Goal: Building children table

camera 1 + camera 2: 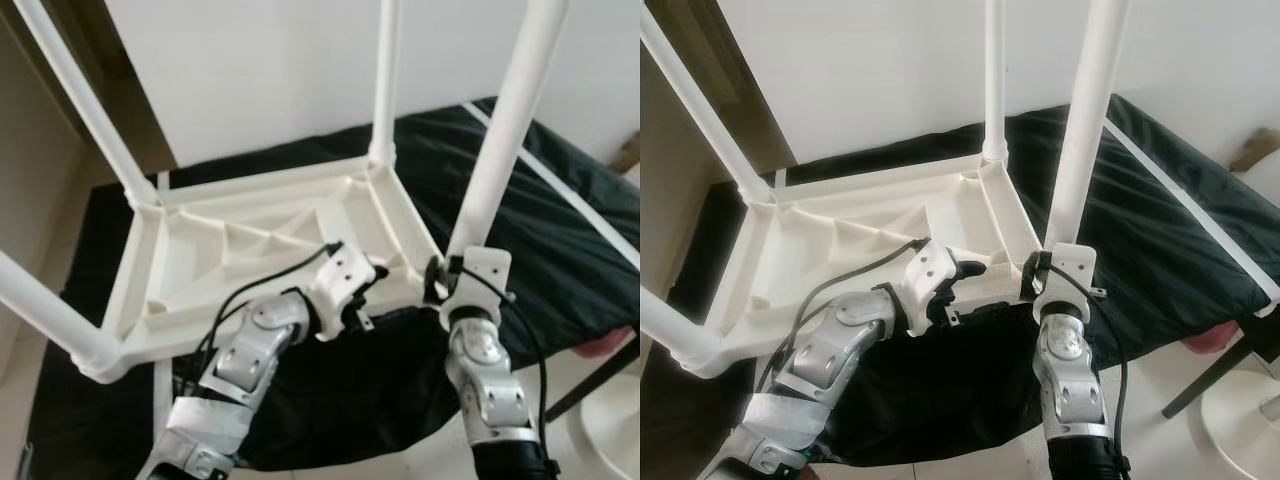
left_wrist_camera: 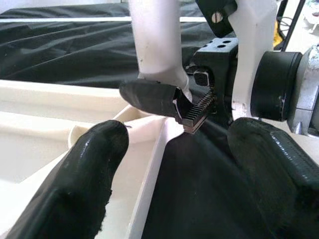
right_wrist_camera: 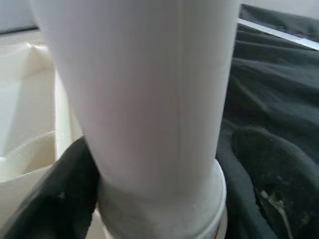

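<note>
Upright, the near-right table leg rose from its corner socket inside the right gripper, clamped low on it, while the left gripper gaped beside.

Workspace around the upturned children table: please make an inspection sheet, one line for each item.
Surface: black cloth spread under the work.
Job's things: white plastic table top lies upside down; four white legs stand up at its corners, including the near right leg.
Clutter: nothing seen.
Grippers: right gripper around the base of the near right leg; left gripper open beside the table top's rim near that corner.
Cables: black cables along both arms.
Surroundings: white wall; pale floor.
</note>
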Motion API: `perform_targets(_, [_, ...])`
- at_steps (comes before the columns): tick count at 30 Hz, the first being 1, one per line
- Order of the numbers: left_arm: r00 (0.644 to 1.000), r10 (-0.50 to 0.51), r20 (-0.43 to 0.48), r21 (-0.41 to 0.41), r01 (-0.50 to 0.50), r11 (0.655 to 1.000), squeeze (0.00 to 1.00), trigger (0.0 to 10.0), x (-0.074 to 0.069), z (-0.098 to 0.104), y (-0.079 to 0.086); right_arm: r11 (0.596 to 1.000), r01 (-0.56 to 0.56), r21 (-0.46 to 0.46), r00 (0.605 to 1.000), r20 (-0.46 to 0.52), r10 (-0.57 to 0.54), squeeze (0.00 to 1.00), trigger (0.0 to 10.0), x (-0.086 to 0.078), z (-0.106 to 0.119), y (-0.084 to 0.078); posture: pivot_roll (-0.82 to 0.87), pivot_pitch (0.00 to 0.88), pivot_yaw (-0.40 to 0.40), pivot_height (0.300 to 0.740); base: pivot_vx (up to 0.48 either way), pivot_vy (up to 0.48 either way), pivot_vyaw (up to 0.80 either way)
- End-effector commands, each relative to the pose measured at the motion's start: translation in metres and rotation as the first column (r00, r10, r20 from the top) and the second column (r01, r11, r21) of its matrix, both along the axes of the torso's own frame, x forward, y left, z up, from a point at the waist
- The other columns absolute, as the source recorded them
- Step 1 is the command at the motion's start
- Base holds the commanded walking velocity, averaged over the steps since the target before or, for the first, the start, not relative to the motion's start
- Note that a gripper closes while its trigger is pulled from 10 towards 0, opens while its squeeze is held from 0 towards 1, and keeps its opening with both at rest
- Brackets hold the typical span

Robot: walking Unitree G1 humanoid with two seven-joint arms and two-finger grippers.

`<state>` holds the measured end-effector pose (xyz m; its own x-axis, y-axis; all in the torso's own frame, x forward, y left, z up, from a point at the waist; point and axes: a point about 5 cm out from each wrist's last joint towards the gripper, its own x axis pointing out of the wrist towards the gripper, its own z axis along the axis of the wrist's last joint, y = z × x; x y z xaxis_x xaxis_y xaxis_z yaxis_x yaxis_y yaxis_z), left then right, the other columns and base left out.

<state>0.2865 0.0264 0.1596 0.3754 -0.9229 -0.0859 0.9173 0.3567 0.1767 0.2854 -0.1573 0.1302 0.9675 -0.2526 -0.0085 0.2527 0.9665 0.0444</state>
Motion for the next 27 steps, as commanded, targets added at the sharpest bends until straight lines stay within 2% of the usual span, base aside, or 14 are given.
perform_targets(1, [0.999, 0.041, -0.002, 0.001, -0.041, 0.999, 0.0, 10.0, 0.003, -0.002, 0.005, 1.0, -0.003, 0.018, 1.0, 0.022, 0.003, 1.0, 10.0, -0.002, 0.002, -0.002, -0.09, 0.0, 0.098, 0.74, 0.0, 0.0, 0.0])
perform_targets(5, [0.999, 0.044, -0.004, 0.0, -0.044, 0.999, 0.0, 10.0, 0.001, -0.002, 0.006, 0.999, -0.041, 0.014, 0.998, 0.042, 0.04, 1.0, 10.0, -0.003, 0.0, -0.01, -0.07, 0.0, 0.1, 0.74, 0.0, 0.0, 0.0])
perform_targets(6, [0.999, 0.046, -0.004, 0.001, -0.046, 0.999, 0.0, 10.0, 0.001, -0.001, 0.008, 0.996, -0.081, 0.034, 0.995, 0.056, 0.079, 0.8, 10.0, -0.003, 0.0, -0.012, -0.07, 0.0, 0.101, 0.74, 0.0, 0.0, 0.0])
perform_targets(7, [0.999, 0.046, -0.004, 0.001, -0.046, 0.999, 0.0, 10.0, 0.001, -0.001, 0.008, 0.996, -0.081, 0.034, 0.995, 0.056, 0.079, 0.8, 10.0, -0.003, 0.0, -0.012, -0.07, 0.0, 0.101, 0.74, 0.0, 0.0, 0.0])
perform_targets(8, [0.999, 0.046, -0.003, 0.001, -0.046, 0.999, 0.0, 10.0, 0.0, -0.001, 0.009, 0.992, -0.115, 0.048, 0.991, 0.069, 0.112, 0.0, 10.0, -0.003, 0.001, -0.014, -0.06, 0.0, 0.101, 0.74, 0.0, 0.0, 0.0])
perform_targets(10, [0.999, 0.048, -0.003, 0.006, -0.048, 0.999, 0.0, 10.0, -0.001, -0.001, 0.012, 0.983, -0.17, 0.071, 0.983, 0.081, 0.165, 0.0, 10.0, -0.004, 0.002, -0.018, -0.05, 0.0, 0.103, 0.74, 0.0, 0.0, 0.0])
perform_targets(14, [0.999, 0.049, -0.003, 0.009, -0.049, 0.999, 0.0, 10.0, -0.002, -0.002, 0.011, 0.979, -0.194, 0.066, 0.978, 0.085, 0.188, 0.0, 10.0, -0.004, 0.002, -0.026, -0.04, 0.0, 0.106, 0.74, 0.0, 0.0, 0.0])
perform_targets(15, [0.999, 0.049, 0.002, 0.014, -0.049, 0.999, 0.0, 10.0, -0.003, -0.002, 0.011, 0.966, -0.259, -0.005, 0.963, 0.08, 0.258, 0.0, 10.0, -0.005, 0.002, -0.033, -0.03, 0.0, 0.109, 0.74, 0.0, 0.0, 0.0])
perform_targets(19, [0.999, 0.043, 0.01, 0.022, -0.044, 0.999, 0.0, 10.0, -0.004, -0.002, 0.006, 0.943, -0.323, -0.076, 0.943, 0.061, 0.328, 0.0, 10.0, -0.005, 0.001, -0.041, -0.03, 0.0, 0.124, 0.74, 0.0, 0.0, 0.0])
perform_targets(22, [1.0, 0.0, 0.018, 0.047, 0.0, 0.999, 0.0, 10.0, -0.009, -0.004, 0.005, 0.867, -0.467, -0.172, 0.878, 0.026, 0.478, 0.0, 10.0, -0.003, 0.004, -0.049, -0.04, 0.006, 0.139, 0.74, 0.0, 0.0, 0.0])
perform_targets(25, [1.0, -0.017, 0.019, 0.056, 0.016, 0.998, 0.0, 10.0, -0.01, -0.005, 0.007, 0.852, -0.49, -0.186, 0.863, 0.036, 0.504, 0.0, 10.0, -0.002, 0.008, -0.052, -0.04, 0.006, 0.139, 0.74, 0.0, 0.0, 0.0])
perform_targets(26, [1.0, -0.023, 0.02, 0.068, 0.021, 0.997, 0.0, 10.0, -0.008, -0.007, 0.009, 0.816, -0.546, -0.192, 0.828, 0.026, 0.56, 0.0, 10.0, 0.001, 0.014, -0.059, -0.07, 0.006, 0.144, 0.74, 0.0, 0.0, 0.0])
perform_targets(27, [1.0, -0.023, 0.02, 0.068, 0.021, 0.997, 0.0, 10.0, -0.008, -0.007, 0.009, 0.816, -0.546, -0.192, 0.828, 0.026, 0.56, 0.0, 10.0, 0.001, 0.014, -0.059, -0.07, 0.006, 0.144, 0.74, 0.0, 0.0, 0.0])
